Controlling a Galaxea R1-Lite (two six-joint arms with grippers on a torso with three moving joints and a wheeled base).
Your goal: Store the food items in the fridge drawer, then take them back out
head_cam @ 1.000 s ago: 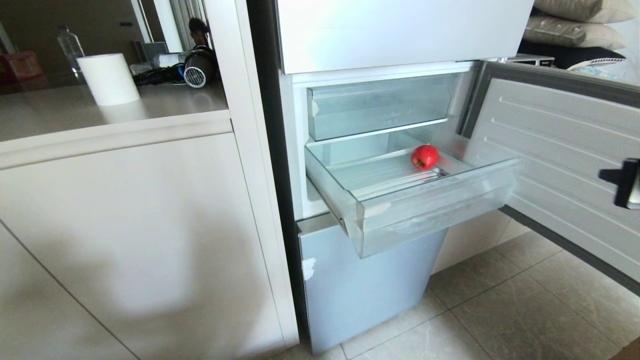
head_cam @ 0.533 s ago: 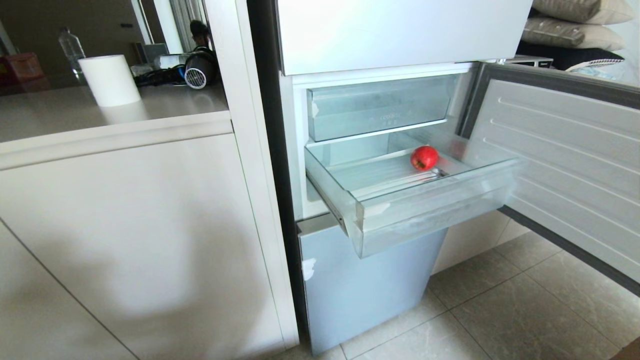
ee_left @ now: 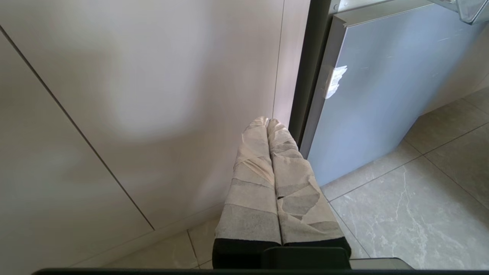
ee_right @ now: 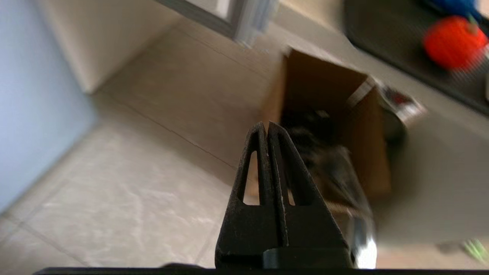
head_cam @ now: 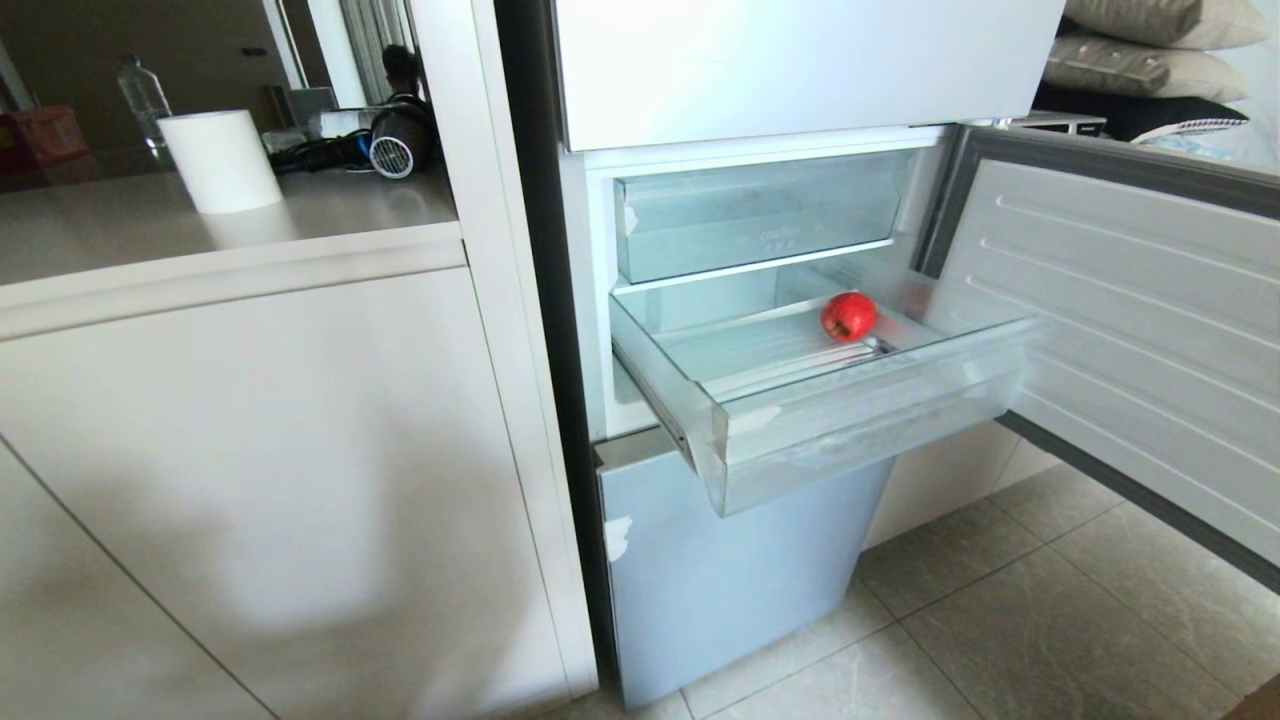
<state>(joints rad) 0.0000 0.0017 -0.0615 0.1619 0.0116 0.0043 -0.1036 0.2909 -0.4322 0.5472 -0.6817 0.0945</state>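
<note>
Above the floor tiles (ee_right: 126,183), right hand (ee_right: 267,126) pointing slightly down, fingers pressed together, empty, left hand (ee_left: 267,122) likewise closed, empty.

The head camera looks forward and down from close in front of the fridge drawer (head_cam: 860,410), with the open door panel (head_cam: 1130,330) to its right. The left wrist camera sits low, below that drawer, facing the cabinet front (ee_left: 133,95) and the blue-grey lower door (ee_left: 382,88), which the head view also shows. The right wrist camera points down at floor tiles (ee_right: 153,160) and a cardboard box (ee_right: 332,126), blurred.
</note>
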